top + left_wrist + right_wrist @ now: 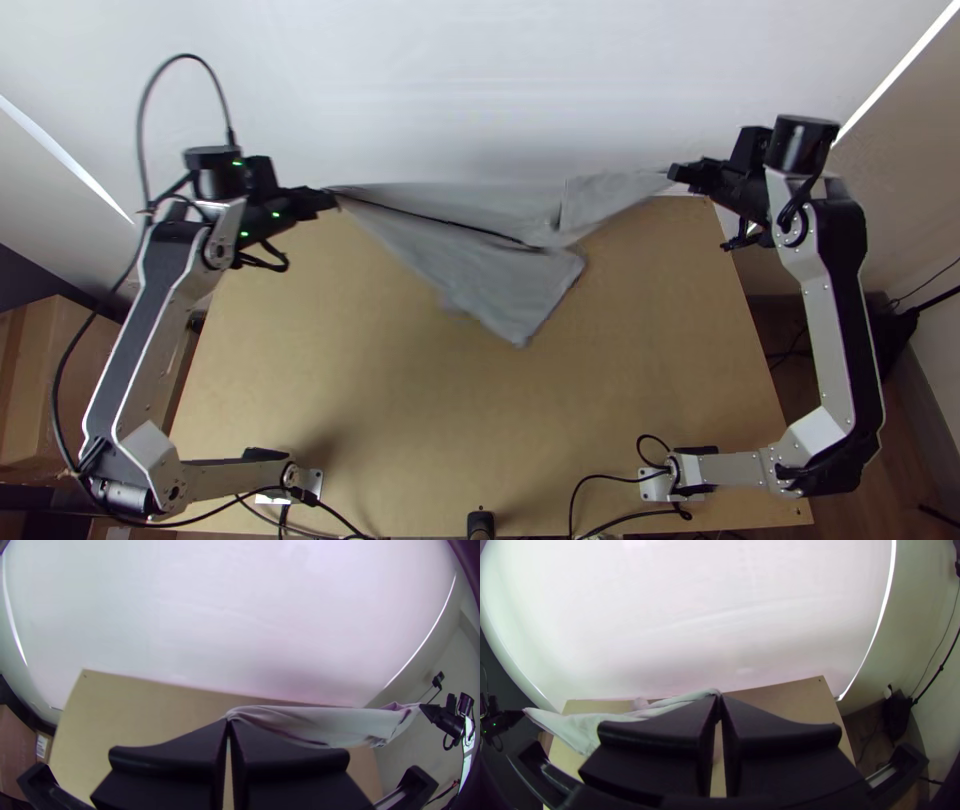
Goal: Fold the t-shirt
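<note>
The grey t-shirt (pixel 480 270) hangs stretched between both grippers above the table's far part, its lower part drooping to a point near the middle. My left gripper (pixel 332 197) is shut on one end of the cloth, at the upper left. At the upper right my right gripper (pixel 674 175) is shut on the opposite end. In the left wrist view the cloth (pixel 330 725) runs from my left gripper (pixel 229 721) across to the other arm. In the right wrist view the shirt (pixel 580 727) stretches away from my right gripper (pixel 719 696). Which parts are held, I cannot tell.
The wooden table (pixel 400 420) lies below, with a pale wall (pixel 480 80) behind its far edge. Black cables (pixel 620 480) run along the near edge by a small black object (pixel 481 524). A cardboard box (pixel 50 380) stands left of the table.
</note>
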